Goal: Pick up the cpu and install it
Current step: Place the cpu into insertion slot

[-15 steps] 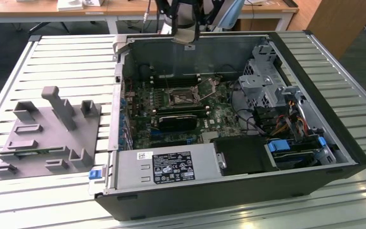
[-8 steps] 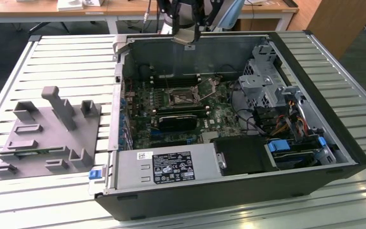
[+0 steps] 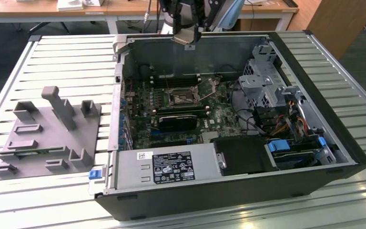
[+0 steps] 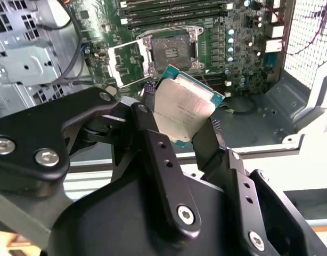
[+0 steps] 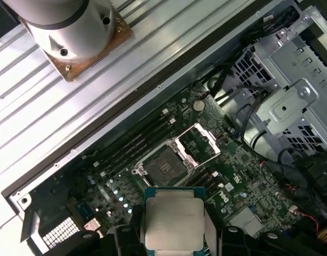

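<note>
My gripper (image 4: 174, 124) is shut on the cpu (image 4: 184, 106), a flat square chip with a silvery top and a pale green border, clamped between two black fingers (image 4: 153, 144). In the first wrist view the cpu (image 5: 173, 216) hangs level above the motherboard, a little short of the dark square socket (image 5: 164, 165), whose metal frame (image 5: 198, 144) is flipped open. In the exterior view the gripper (image 3: 186, 39) hovers above the back wall of the open computer case, well above the socket (image 3: 183, 98).
The grey tray (image 3: 43, 133) with upright blocks sits on the slatted table at the exterior view's left of the case. Inside the case are a power supply (image 3: 170, 167), a silver drive cage (image 3: 266, 81), loose cables (image 3: 285, 119) and memory slots (image 4: 174, 13).
</note>
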You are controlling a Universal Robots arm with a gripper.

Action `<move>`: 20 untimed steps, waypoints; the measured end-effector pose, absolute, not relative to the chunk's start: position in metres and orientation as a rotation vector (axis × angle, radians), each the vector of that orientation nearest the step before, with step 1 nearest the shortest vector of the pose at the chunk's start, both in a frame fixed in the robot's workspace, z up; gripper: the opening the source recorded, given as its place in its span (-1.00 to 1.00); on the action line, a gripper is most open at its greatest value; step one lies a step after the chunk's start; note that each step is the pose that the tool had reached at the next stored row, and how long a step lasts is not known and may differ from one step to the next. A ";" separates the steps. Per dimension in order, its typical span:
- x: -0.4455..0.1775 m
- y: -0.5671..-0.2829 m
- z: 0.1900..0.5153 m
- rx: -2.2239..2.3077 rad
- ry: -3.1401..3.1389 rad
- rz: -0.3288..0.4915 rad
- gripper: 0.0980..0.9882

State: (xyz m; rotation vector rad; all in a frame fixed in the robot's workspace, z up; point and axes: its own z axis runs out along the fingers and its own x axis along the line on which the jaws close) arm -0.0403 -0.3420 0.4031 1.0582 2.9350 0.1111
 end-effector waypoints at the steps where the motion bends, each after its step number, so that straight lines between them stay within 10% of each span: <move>1: -0.040 -0.342 0.403 1.081 2.926 0.111 -0.03; 20: -0.040 -0.342 0.401 1.507 2.719 0.104 -0.03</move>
